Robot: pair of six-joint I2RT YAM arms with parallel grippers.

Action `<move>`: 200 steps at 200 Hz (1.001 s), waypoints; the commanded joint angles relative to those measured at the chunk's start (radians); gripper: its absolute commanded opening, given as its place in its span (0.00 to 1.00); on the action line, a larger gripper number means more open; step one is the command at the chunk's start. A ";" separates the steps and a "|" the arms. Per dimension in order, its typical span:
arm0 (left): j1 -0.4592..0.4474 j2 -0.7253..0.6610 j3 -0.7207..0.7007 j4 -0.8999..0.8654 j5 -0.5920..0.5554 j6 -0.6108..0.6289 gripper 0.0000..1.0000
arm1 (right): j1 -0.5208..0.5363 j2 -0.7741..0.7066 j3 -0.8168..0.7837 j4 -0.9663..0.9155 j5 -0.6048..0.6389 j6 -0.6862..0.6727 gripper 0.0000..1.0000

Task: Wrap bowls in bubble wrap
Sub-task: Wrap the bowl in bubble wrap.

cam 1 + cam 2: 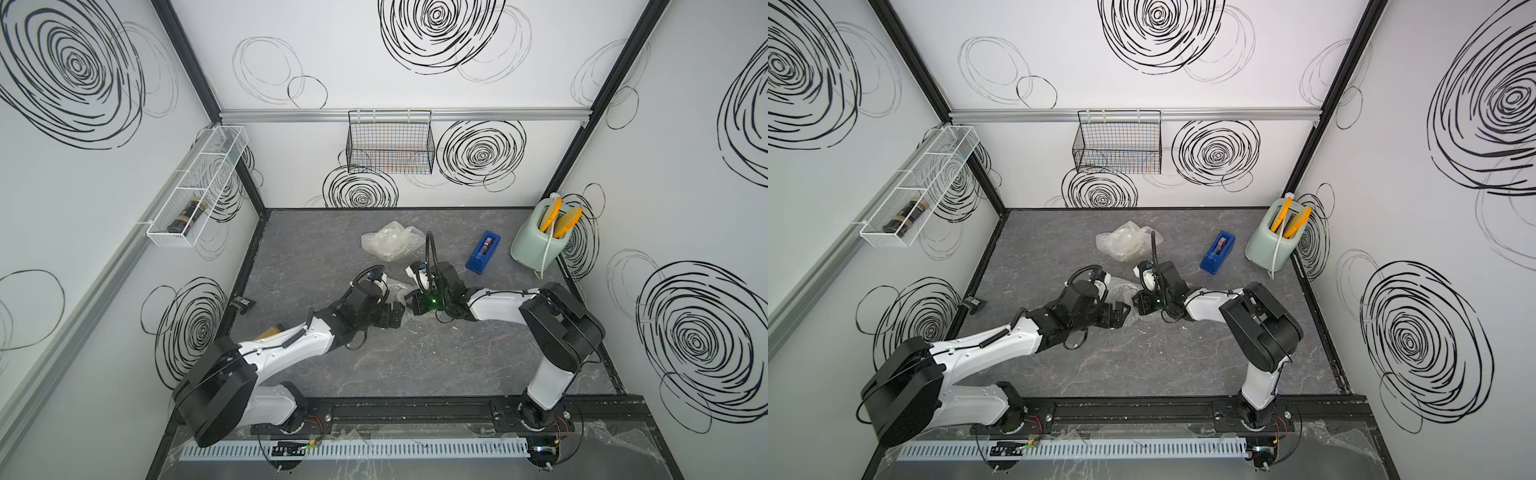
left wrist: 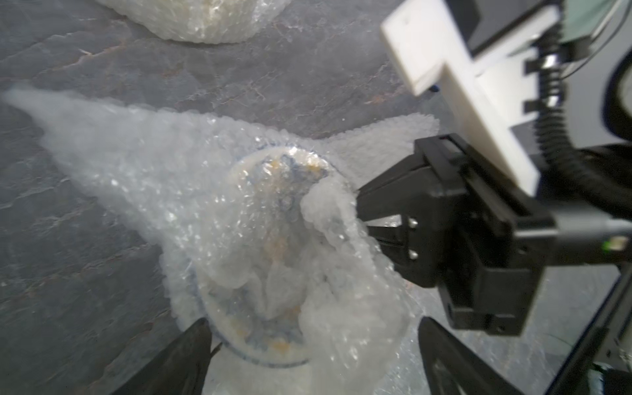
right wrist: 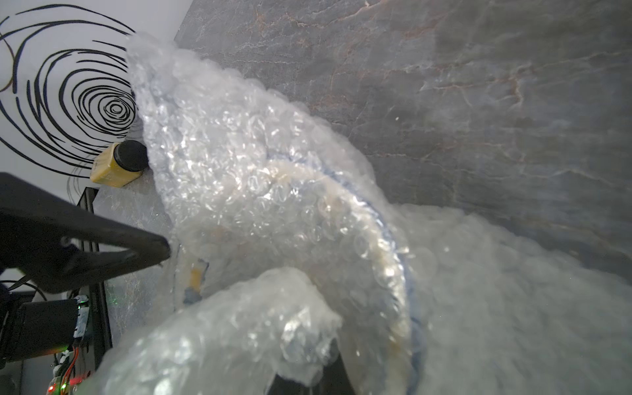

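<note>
Where the grey table (image 1: 415,365) is seen from above, a wrapped bundle (image 1: 388,241) lies toward the back. Nearer the middle, a bubble wrap sheet (image 2: 136,164) is draped over the blue-patterned bowl (image 2: 253,342). A bunched fold is pinched in the closed right gripper (image 2: 359,208), and the left gripper (image 2: 314,325) is spread wide astride the bowl. If the fold is tugged unsupported, the bowl could be dragged or tipped and the wrap stripped off.
</note>
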 commanded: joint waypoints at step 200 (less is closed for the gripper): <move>0.192 0.249 0.073 0.100 0.037 0.010 0.94 | -0.004 -0.208 0.061 -0.164 -0.016 -0.030 0.24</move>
